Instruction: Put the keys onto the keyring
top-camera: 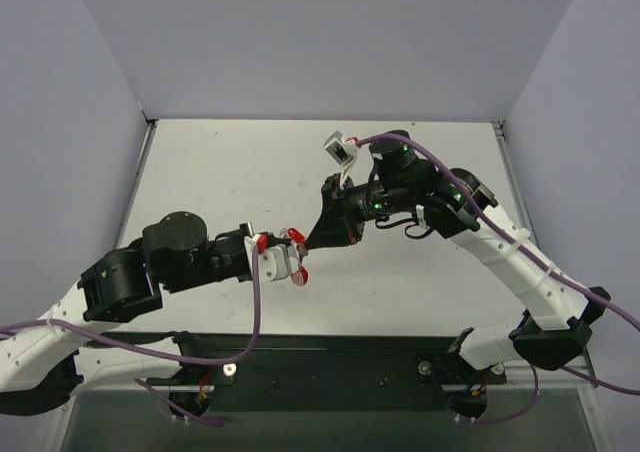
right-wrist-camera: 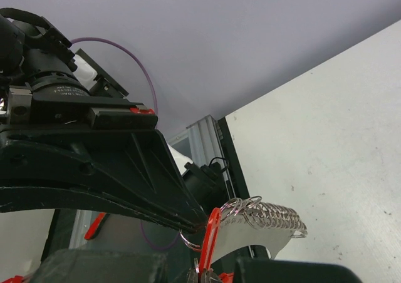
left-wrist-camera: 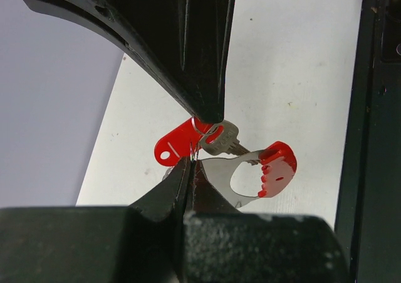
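Red keyring clamped by fully closed left pincer and right pincer.

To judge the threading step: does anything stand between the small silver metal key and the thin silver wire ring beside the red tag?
Nothing visible does: the small silver metal key sits right against the thin silver wire ring.

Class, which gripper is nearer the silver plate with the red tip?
Left. The left gripper is right at the silver plate, its jaws at the plate's edge. The right gripper is above it, beyond the key.
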Controlling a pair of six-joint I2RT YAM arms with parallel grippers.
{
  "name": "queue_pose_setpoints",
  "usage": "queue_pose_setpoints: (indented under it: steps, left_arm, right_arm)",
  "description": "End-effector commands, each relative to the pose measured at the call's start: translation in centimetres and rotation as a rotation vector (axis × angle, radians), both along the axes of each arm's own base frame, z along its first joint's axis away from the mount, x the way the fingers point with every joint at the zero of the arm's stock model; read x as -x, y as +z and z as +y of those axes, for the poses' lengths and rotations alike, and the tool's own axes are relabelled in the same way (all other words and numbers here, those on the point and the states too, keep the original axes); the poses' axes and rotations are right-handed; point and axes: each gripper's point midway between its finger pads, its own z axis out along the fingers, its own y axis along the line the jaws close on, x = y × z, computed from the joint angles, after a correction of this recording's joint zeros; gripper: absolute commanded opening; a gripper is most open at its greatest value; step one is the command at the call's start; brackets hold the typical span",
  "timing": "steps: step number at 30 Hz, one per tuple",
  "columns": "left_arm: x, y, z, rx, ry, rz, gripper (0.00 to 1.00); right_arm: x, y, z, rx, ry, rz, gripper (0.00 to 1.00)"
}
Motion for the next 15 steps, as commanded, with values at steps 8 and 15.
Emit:
queue_pose_setpoints:
  steps: [8,15]
  left_arm:
    - [0.5,2.3,-0.4,0.086,-0.038,-0.041,0.00]
    - [1.0,2.3,-0.5,0.096,-0.069,-0.041,0.00]
  right_arm:
    - [0.6,1.9,0.0,-0.043,0.014,-0.009,0.00]
    - [0.3,1.4,0.2,-0.033,0.011,-0.005,0.00]
